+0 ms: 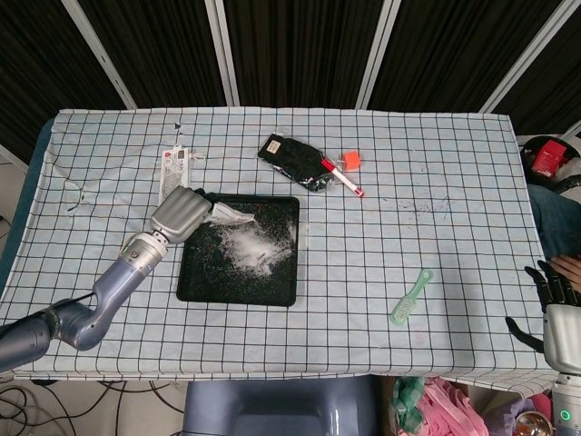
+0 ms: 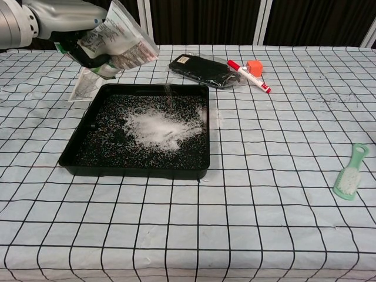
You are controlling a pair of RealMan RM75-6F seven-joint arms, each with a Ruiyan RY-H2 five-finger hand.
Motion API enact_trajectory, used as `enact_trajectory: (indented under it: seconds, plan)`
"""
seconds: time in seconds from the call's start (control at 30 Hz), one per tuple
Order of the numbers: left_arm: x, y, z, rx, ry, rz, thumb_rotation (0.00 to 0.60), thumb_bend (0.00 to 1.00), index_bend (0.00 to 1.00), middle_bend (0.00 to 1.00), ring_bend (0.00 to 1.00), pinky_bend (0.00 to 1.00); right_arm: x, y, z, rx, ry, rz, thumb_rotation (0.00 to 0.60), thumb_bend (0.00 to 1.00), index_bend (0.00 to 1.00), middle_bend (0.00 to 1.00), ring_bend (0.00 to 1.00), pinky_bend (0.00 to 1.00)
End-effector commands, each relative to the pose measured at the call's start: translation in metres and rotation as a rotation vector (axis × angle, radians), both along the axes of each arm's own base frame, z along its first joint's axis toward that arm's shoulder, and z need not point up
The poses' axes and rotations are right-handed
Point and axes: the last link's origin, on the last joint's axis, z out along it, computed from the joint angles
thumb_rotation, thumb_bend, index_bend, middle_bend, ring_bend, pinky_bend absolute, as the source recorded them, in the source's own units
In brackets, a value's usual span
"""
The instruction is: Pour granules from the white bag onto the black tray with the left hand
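My left hand grips the white bag above the far left corner of the black tray. The bag is tipped with its mouth toward the right, and a thin stream of granules falls from it. A white pile of granules lies in the middle of the tray, with loose grains scattered around it. My right hand hangs open past the table's right edge, holding nothing.
A flat white packet lies behind the tray at the left. A black pouch, a red-and-white marker and an orange cube sit at the back. A green brush lies at the right front.
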Motion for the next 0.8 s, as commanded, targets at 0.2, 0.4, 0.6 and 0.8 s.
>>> enact_trajectory:
  seconds: [0.2, 0.4, 0.6, 0.8]
  plan:
    - [-0.020, -0.003, 0.006, -0.025, -0.323, 0.110, 0.600, 0.77, 0.58, 0.59, 0.47, 0.61, 0.000, 0.000, -0.001, 0.002, 0.005, -0.004, 0.600, 0.13, 0.16, 0.10, 0.14, 0.32]
    - [-0.044, -0.009, 0.008, -0.025, -0.496, 0.144, 0.600, 0.77, 0.58, 0.59, 0.47, 0.61, 0.000, 0.000, -0.001, 0.003, 0.009, -0.010, 0.600, 0.13, 0.16, 0.10, 0.14, 0.32]
    - [-0.074, -0.013, 0.011, -0.006, -0.656, 0.178, 0.600, 0.77, 0.58, 0.58, 0.47, 0.61, -0.001, 0.000, 0.000, -0.001, 0.011, -0.013, 0.600, 0.13, 0.16, 0.10, 0.14, 0.32]
    - [-0.108, -0.027, 0.019, 0.033, -0.733, 0.174, 0.600, 0.76, 0.58, 0.59, 0.47, 0.61, -0.001, 0.000, -0.001, 0.000, 0.014, -0.011, 0.600, 0.13, 0.16, 0.10, 0.14, 0.32]
